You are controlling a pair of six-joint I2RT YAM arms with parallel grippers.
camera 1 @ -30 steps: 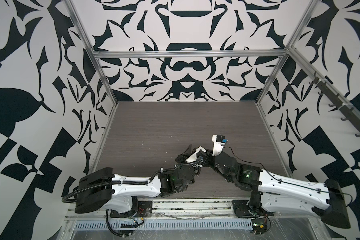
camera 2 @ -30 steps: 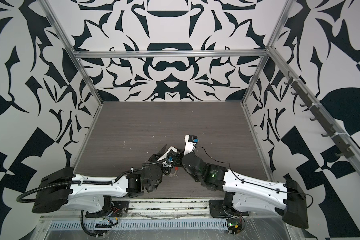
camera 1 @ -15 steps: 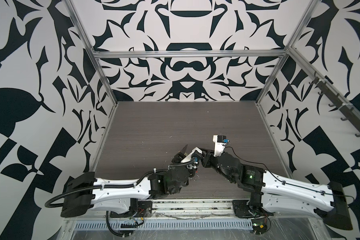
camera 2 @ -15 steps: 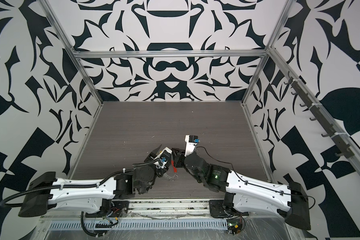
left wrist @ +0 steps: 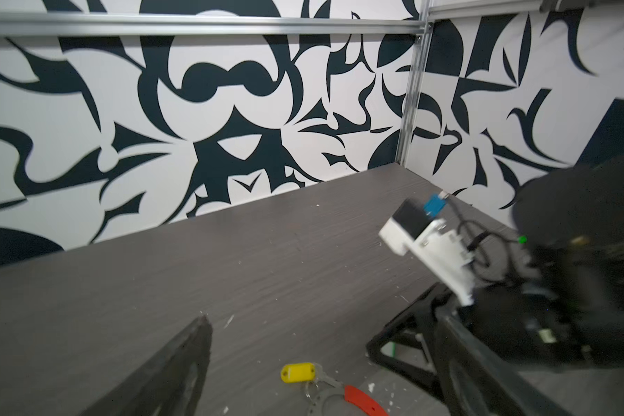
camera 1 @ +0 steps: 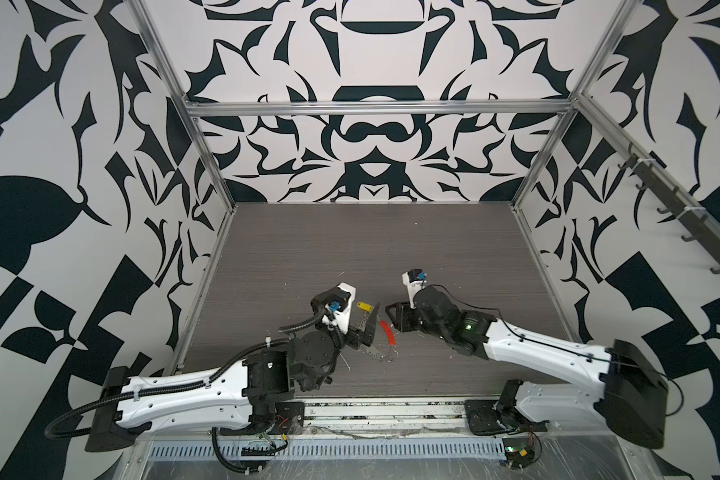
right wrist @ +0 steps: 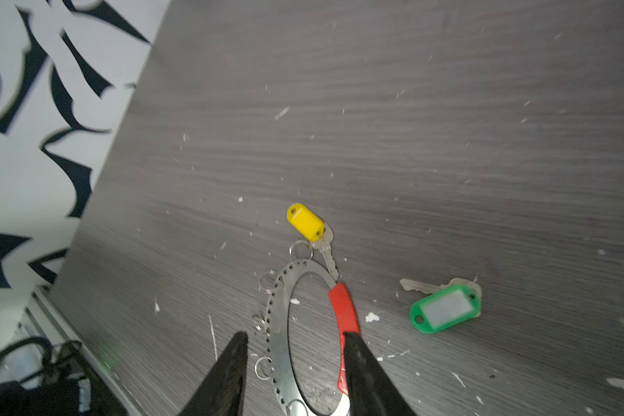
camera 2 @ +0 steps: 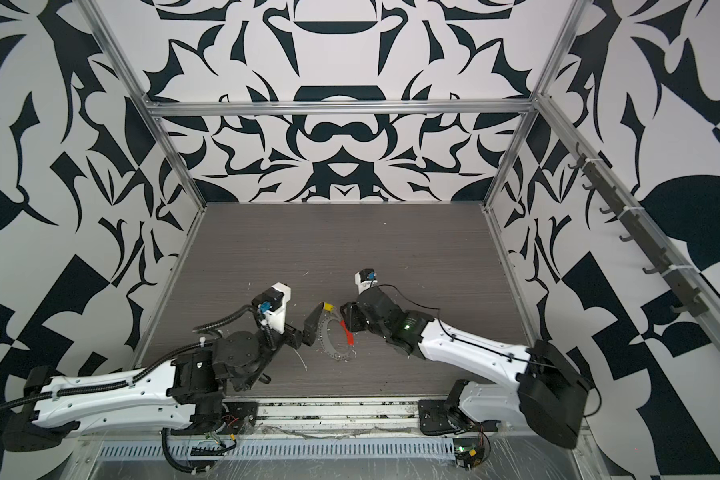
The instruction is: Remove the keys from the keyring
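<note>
- Flat on the table, near its front edge: the keyring, a silvery perforated band with a red sleeve along one arc
- Straddling it from above: the right gripper, jaws parted, one finger over the end of the red sleeve, the other just outside the silvery side with a gap; no grip on anything
- At the ring's other side in a top view: the left gripper, jaws spread wide and empty, part of the band between and below them in the left wrist view
- At the ring's far edge: the yellow-tagged key, its small split ring touching the band; threaded through it or not, cannot tell
- Apart from the ring, on the red sleeve's side: the green-tagged key, loose on the table
- Against a second ago: both grippers then bunched together at mid-table with the ring hidden among them; now drawn apart and opened, the ring in plain sight
</note>
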